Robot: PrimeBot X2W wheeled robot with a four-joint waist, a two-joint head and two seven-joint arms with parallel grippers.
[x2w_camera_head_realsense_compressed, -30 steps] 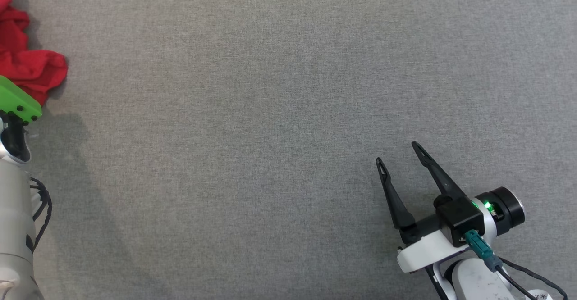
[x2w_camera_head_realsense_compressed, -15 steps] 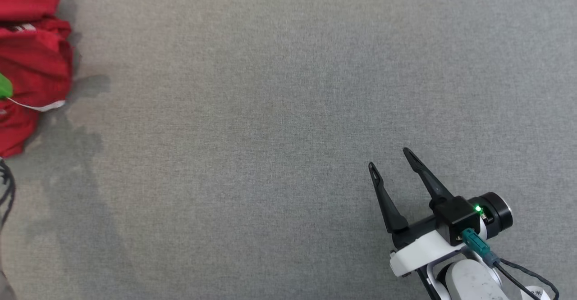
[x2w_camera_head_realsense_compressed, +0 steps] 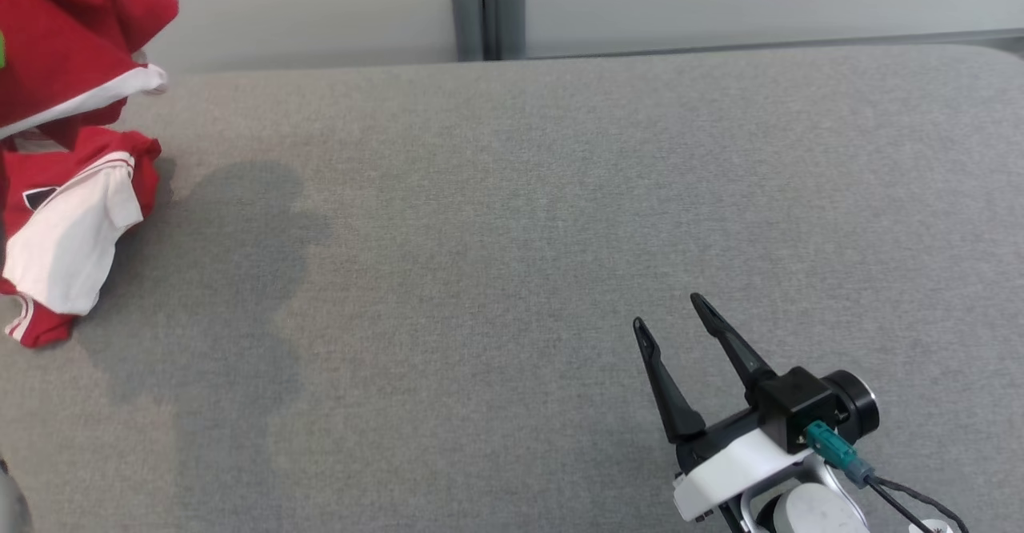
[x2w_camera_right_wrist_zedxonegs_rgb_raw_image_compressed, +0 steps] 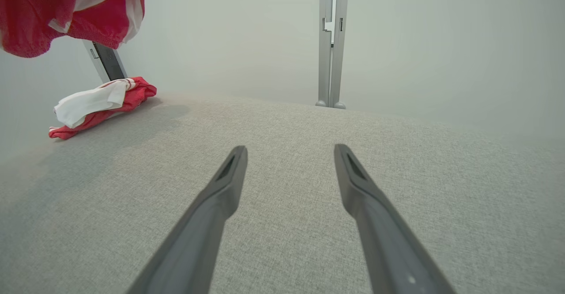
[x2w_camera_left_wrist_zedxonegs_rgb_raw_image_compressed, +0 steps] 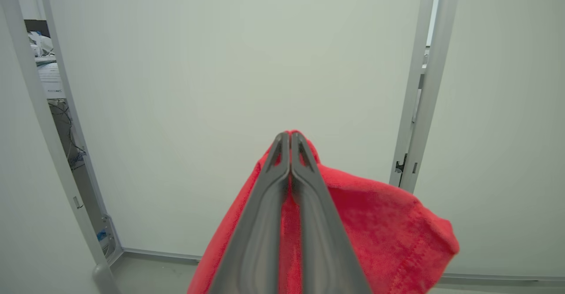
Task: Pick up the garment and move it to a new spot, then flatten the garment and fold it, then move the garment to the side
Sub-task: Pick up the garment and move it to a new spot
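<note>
The grey surface (x2w_camera_head_realsense_compressed: 512, 221) lies open across its middle; the garment (x2w_camera_head_realsense_compressed: 64, 221) crowds its left edge; a post (x2w_camera_head_realsense_compressed: 480, 9) stands behind.

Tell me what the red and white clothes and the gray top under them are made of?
The garment looks like soft knit cloth, matte and slightly fuzzy up close. It droops and bunches in folds. The gray surface seems to be covered in woven fabric, matte, with a fine grain of threads showing. What lies beneath cannot be told.

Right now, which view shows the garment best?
Head view: garment largest, red and white panels clear, though cropped left. Right wrist: upper and lower parts, small. Left wrist: red fold in the shut left gripper.
</note>
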